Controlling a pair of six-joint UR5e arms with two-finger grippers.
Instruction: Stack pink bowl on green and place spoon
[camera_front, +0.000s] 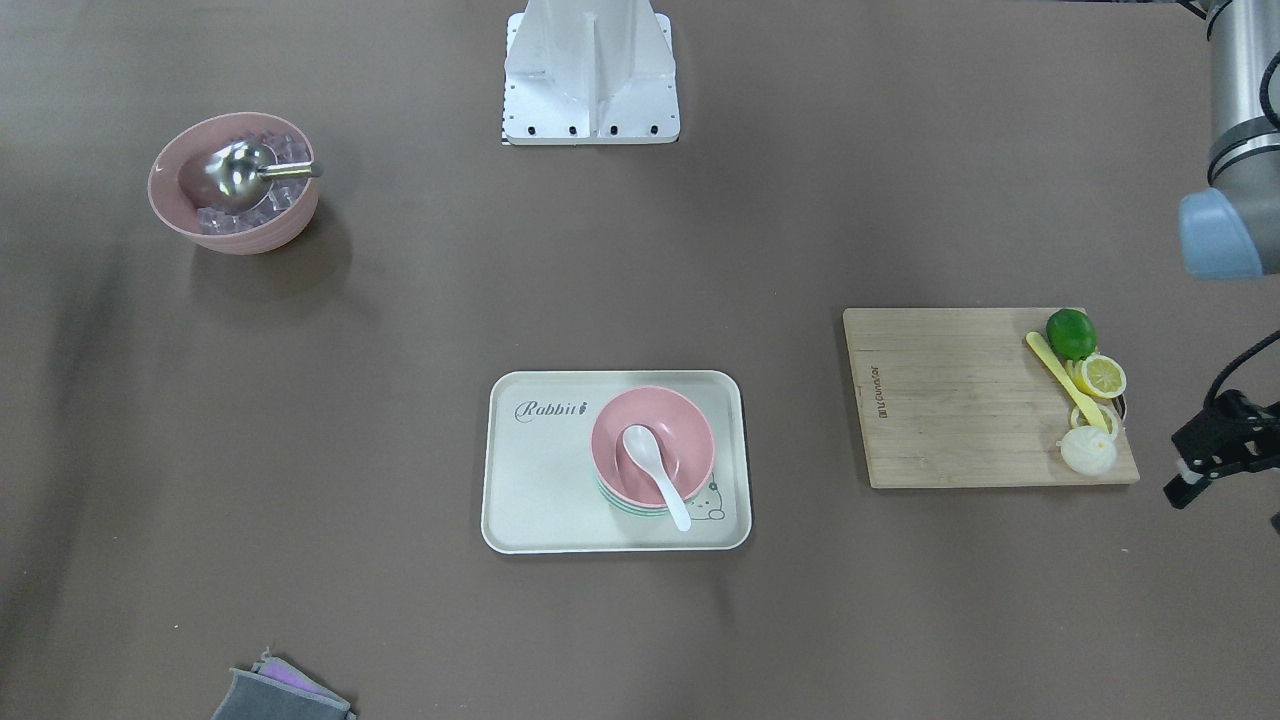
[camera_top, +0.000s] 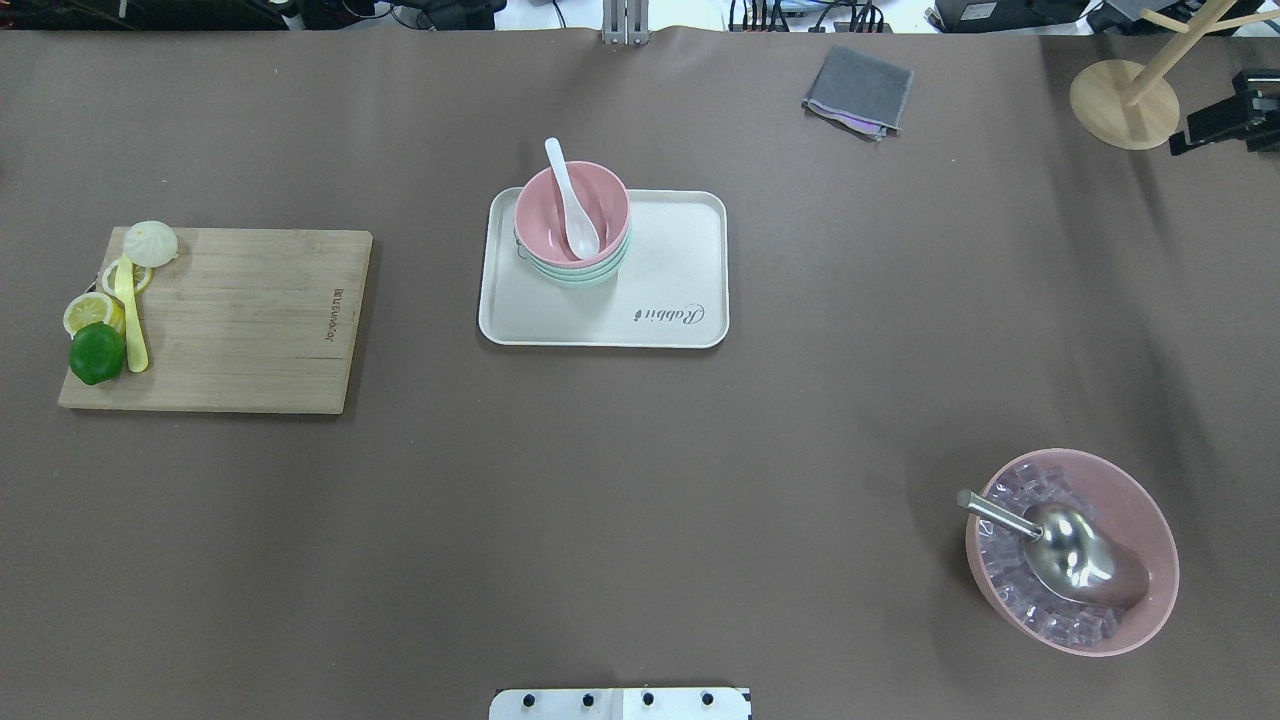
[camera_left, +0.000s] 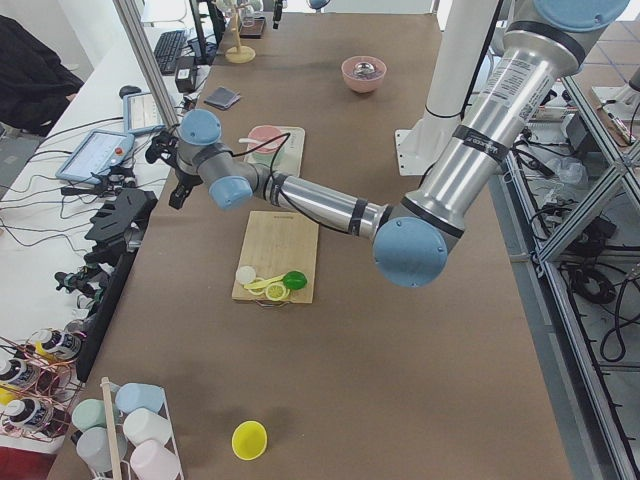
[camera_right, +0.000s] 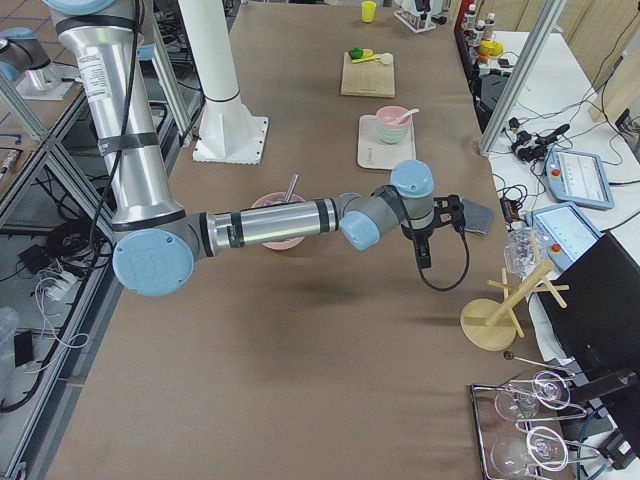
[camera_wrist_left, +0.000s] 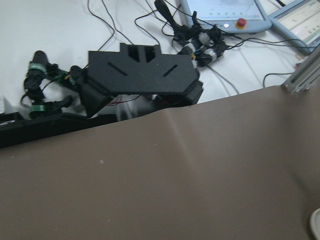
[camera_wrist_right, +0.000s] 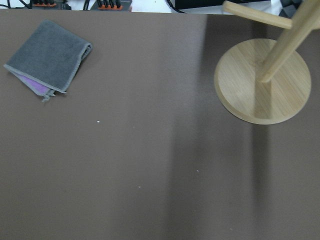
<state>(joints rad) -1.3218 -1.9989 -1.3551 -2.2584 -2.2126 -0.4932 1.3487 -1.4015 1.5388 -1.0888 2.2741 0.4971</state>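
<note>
We judged it done: pink bowl (camera_top: 605, 200) sat on green bowl (camera_top: 580, 272), spoon (camera_top: 567, 195) inside. We could tell that the left tool (camera_front: 1200, 465) and right tool (camera_top: 1200, 125) both stood open.

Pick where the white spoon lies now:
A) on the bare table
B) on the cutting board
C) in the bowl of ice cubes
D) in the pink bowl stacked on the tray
D: the white spoon rests with its scoop inside the pink bowl, which sits on the green bowl on the tray.

A cutting board (camera_top: 240, 320) carries a lime (camera_top: 96, 352); a gray cloth (camera_top: 858, 90) lies apart; a metal scoop (camera_top: 1075, 565) rests in an ice bowl (camera_top: 1145, 512).
</note>
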